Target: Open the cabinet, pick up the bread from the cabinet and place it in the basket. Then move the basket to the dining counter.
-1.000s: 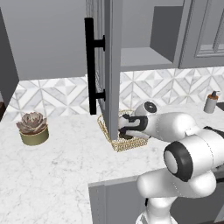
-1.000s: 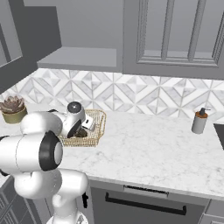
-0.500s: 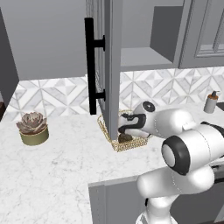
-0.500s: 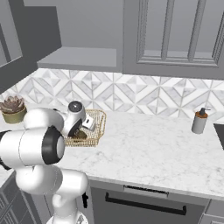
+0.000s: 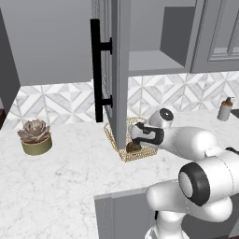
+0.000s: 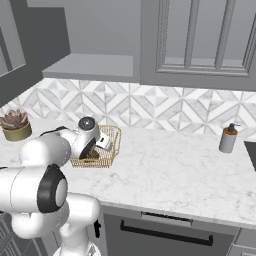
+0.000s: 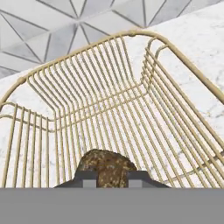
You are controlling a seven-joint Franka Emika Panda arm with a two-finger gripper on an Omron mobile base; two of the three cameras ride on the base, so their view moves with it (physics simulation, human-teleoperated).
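Observation:
The gold wire basket [image 5: 142, 155] [image 6: 114, 144] [image 7: 131, 87] stands on the marble worktop below the open cabinet, whose glass-paned door [image 5: 117, 70] with its black bar handle [image 5: 96, 70] swings out edge-on in front of the basket. My gripper [image 5: 135, 140] [image 6: 95, 150] [image 7: 113, 178] reaches down into the basket. It has let go of the small dark brown bread [image 5: 133, 147] [image 7: 107, 166], which sits low at the basket's wire floor between the two fingertips.
A potted succulent [image 5: 35, 136] [image 6: 15, 125] stands left of the basket. A soap dispenser [image 5: 225, 109] [image 6: 228, 138] is at the far right of the worktop. The open door's edge hangs close to my hand. Patterned tiles [image 6: 150, 107] line the wall behind.
My hand has let go of the bread in the basket and shifted slightly away from the door. The basket has stayed where it was.

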